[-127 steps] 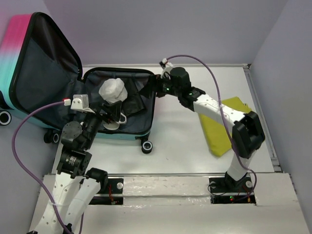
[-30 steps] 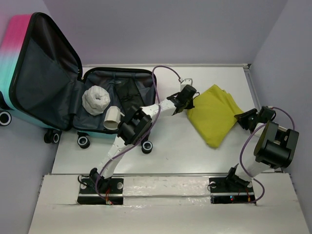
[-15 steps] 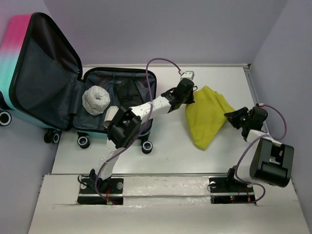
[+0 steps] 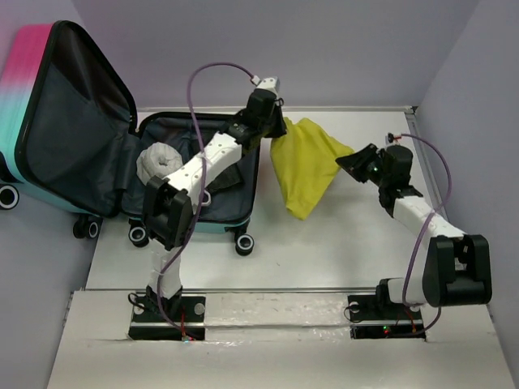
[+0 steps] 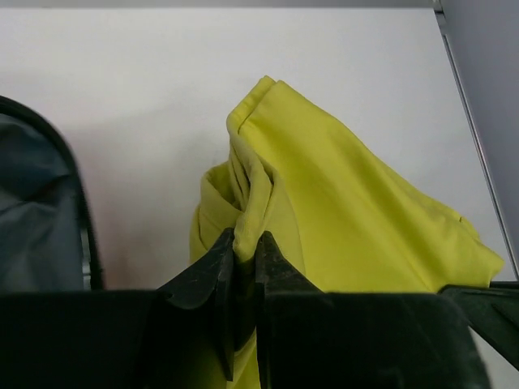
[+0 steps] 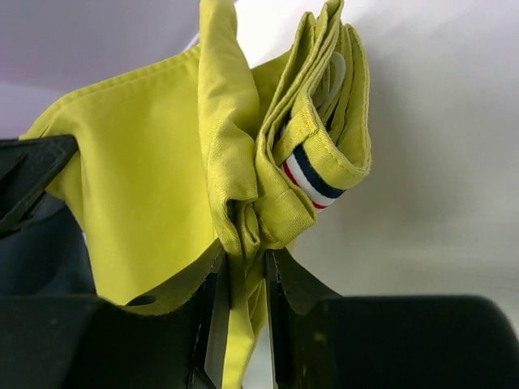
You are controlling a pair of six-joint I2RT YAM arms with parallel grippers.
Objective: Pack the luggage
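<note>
The luggage [image 4: 93, 174] lies open at the left, its pink-to-teal lid raised and its dark grey lining showing. A folded yellow garment [image 4: 306, 162] hangs in the air between both arms, just right of the case. My left gripper [image 4: 276, 130] is shut on its left corner, with the cloth [image 5: 340, 194] pinched between the fingers [image 5: 203, 271]. My right gripper [image 4: 349, 162] is shut on the bunched right corner [image 6: 243, 219], where a red, white and blue band [image 6: 312, 174] shows.
A white rolled bundle [image 4: 159, 160] and dark straps [image 4: 219, 174] lie in the lower half of the case. A low rail [image 4: 418, 142] runs along the table's right side. The case's black wheels [image 4: 243, 241] stand at its near edge.
Both arms have lifted the yellow garment off the table and carried it left, toward the open case. It now hangs instead of lying flat.
</note>
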